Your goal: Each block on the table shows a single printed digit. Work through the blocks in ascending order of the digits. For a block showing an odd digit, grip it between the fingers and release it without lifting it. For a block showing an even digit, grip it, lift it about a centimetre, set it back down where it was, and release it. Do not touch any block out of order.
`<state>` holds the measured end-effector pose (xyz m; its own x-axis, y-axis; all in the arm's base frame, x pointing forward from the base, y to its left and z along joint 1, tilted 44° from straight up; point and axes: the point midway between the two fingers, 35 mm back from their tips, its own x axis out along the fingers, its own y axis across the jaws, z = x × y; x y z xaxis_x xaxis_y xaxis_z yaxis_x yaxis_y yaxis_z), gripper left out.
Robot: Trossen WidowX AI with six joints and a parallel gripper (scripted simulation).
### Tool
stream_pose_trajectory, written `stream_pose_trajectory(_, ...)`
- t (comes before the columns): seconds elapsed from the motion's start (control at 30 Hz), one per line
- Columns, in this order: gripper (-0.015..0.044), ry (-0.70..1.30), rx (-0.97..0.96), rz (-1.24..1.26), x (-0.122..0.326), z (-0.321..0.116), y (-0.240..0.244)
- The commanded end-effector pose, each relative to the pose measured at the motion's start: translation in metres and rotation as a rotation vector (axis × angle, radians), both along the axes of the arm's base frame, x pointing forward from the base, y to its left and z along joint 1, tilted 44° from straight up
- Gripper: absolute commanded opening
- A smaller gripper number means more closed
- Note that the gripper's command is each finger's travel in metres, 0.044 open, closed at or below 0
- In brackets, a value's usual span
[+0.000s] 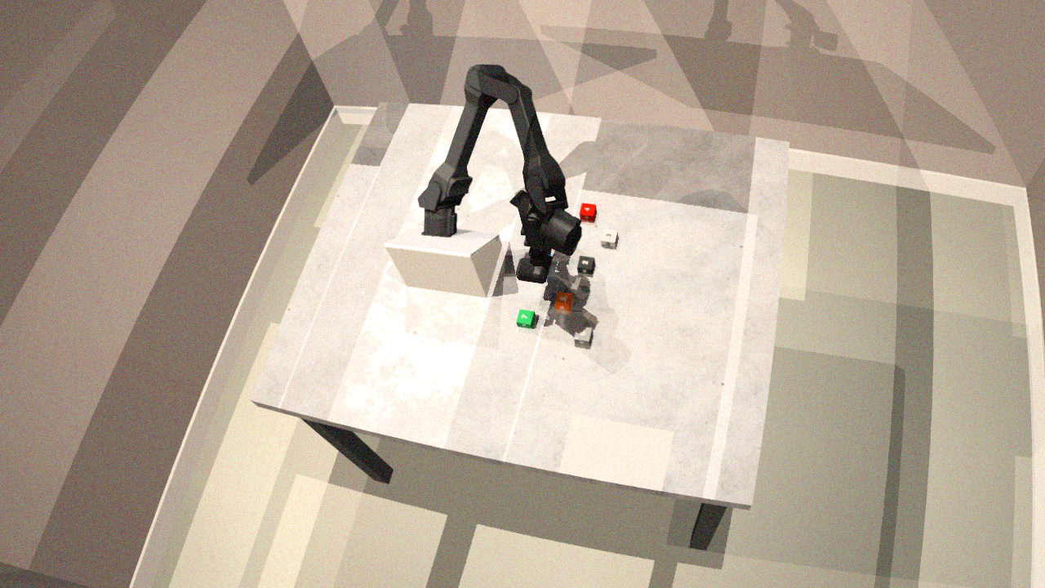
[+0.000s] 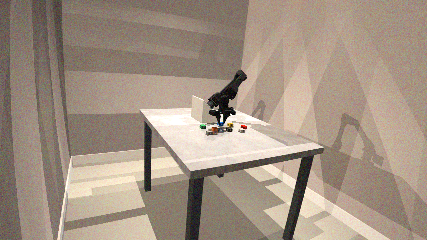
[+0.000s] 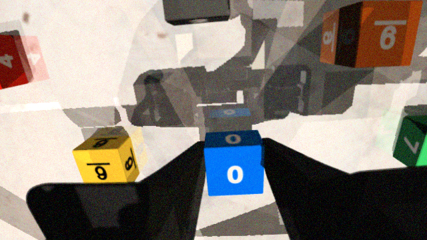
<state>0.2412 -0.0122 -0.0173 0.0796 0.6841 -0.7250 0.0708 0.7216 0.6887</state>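
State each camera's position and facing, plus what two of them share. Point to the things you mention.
Top: high above the table (image 1: 620, 380) (image 2: 239, 149), looking steeply down; arm and gripper (image 3: 233, 147) visible.
Exterior: off beyond a table corner, looking across and slightly down; arm and gripper visible.
Wrist: on the arm, looking past both fingers at the blue block (image 2: 220, 123) (image 3: 235, 173); only fingers visible.
Top and exterior share the green block (image 1: 525, 318) (image 2: 202, 126) (image 3: 411, 141).

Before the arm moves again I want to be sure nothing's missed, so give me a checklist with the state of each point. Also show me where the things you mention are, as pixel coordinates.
1. Blue block (image 2: 220, 123) (image 3: 235, 173) shows lowest possible digit, 0: ok.
2. Fingers (image 2: 218, 119) closed on both its sides: ok.
3. Raised off table (image 1: 620, 380) (image 2: 239, 149), as an even digit needs: ok.
4. Directly above its original spot: cannot tell.
5. Yellow block (image 2: 230, 124) (image 3: 101, 167) untouched by the near finger: cannot tell.
6. Blue block back down and released: not ok.
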Motion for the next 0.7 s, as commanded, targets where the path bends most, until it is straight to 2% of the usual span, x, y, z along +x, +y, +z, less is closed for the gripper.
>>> stream_pose_trajectory(0.0, 0.012, -0.002, -0.006, 0.005, -0.0003, 0.001, -0.0013)
stream_pose_trajectory(0.67, 0.012, -0.002, -0.006, 0.005, 0.0007, -0.0085, 0.0077)
